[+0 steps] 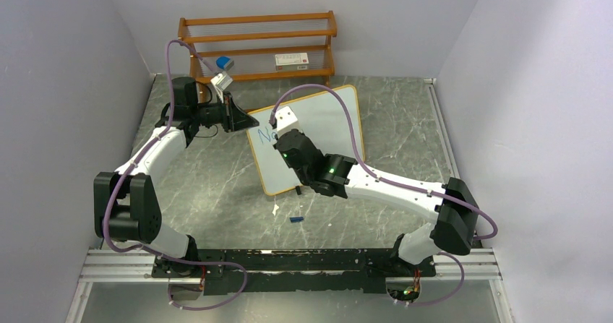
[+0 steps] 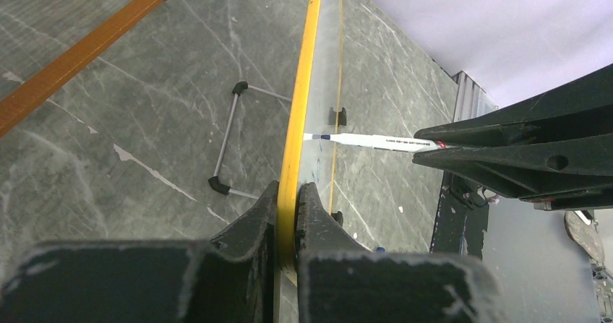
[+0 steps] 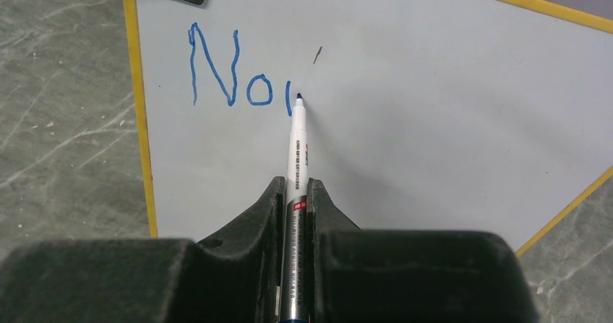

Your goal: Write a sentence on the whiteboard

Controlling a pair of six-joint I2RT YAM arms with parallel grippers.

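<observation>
Whiteboard (image 1: 329, 117) standing tilted on counter (image 1: 217, 186), left jaws clamped on its yellow edge. Right jaws closed on white marker (image 3: 297, 146), tip against board beside blue lettering (image 3: 215, 66): "No" plus one stroke.

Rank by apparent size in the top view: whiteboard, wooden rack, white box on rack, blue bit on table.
The wooden rack and whiteboard: near alike, the rack stands farther, so unranked.
Then the white box.
Smallest, the blue bit.

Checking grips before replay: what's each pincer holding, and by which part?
Left pincer clamps the yellow-framed white whiteboard by its frame edge; right pincer grips the white blue-tipped marker around its barrel.
</observation>
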